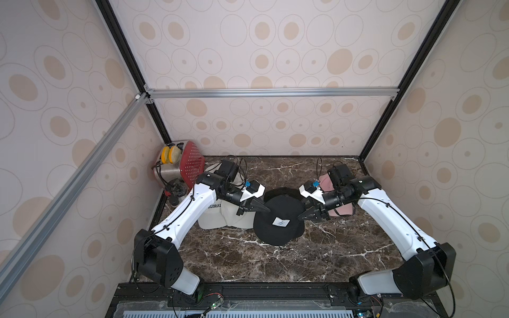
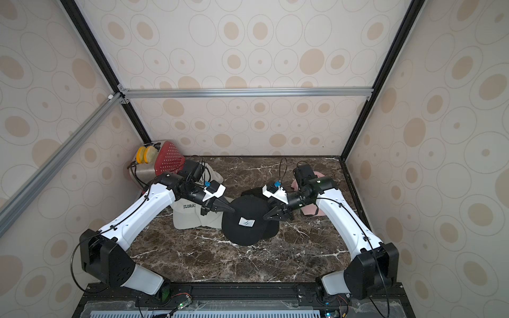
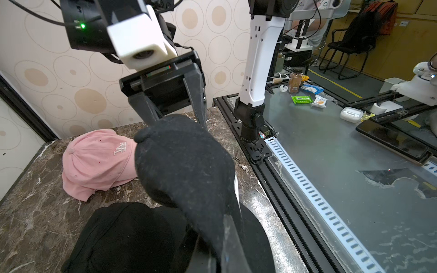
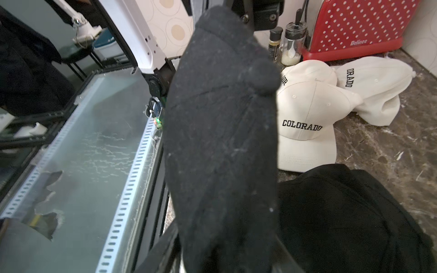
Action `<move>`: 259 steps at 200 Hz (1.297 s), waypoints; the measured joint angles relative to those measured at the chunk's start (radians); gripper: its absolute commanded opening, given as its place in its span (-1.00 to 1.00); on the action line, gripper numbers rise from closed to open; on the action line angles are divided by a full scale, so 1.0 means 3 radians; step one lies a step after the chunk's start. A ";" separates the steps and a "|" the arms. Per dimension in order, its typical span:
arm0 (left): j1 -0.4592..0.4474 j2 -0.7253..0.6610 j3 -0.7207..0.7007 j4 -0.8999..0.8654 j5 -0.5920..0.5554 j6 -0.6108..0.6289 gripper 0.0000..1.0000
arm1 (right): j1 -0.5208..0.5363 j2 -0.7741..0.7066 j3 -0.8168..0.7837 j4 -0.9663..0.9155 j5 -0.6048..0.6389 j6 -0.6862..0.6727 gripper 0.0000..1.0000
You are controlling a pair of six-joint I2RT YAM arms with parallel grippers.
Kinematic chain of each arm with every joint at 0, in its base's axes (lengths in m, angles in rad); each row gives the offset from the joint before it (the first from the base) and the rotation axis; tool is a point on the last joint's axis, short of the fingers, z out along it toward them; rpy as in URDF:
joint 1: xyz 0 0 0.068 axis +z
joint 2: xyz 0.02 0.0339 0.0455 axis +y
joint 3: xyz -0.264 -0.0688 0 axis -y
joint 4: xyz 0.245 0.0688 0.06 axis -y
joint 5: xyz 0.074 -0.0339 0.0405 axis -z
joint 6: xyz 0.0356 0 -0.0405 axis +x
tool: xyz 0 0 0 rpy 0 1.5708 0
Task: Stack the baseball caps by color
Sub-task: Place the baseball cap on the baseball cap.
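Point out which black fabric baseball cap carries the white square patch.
The black fabric cap held up by the left gripper: its front bears the white square patch. The black cap lying beneath it shows no patch.

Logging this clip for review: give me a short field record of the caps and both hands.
held cap: black cap with white patch, lifted over the black caps
left hand: shut on the cap's edge
right hand: astride the opposite edge, grip unclear
white caps: grouped near the red toaster
pink caps: on the right arm's side
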State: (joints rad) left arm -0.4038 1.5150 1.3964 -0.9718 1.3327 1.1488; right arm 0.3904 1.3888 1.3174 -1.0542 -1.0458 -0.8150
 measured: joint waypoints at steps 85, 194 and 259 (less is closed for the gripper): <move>-0.0132 0.0029 -0.0177 0.0882 -0.0252 -0.0913 -1.00 | -0.0249 -0.0078 -0.0100 0.0490 -0.0159 0.0685 -0.87; -0.0356 0.0031 -0.1150 0.2935 -0.0778 -0.3035 -1.00 | -0.0262 -0.0529 -0.1205 0.1788 0.0654 0.2792 -0.82; -0.0417 0.0125 -0.1595 0.3588 -0.1176 -0.3418 -1.00 | -0.0252 -0.0102 -0.1069 0.1710 0.1003 0.2875 -0.80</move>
State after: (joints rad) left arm -0.5289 1.5524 0.9180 0.1047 0.9798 0.1234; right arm 0.3149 1.3582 0.9966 -0.5411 -0.7448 0.0475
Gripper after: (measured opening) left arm 0.061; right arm 0.103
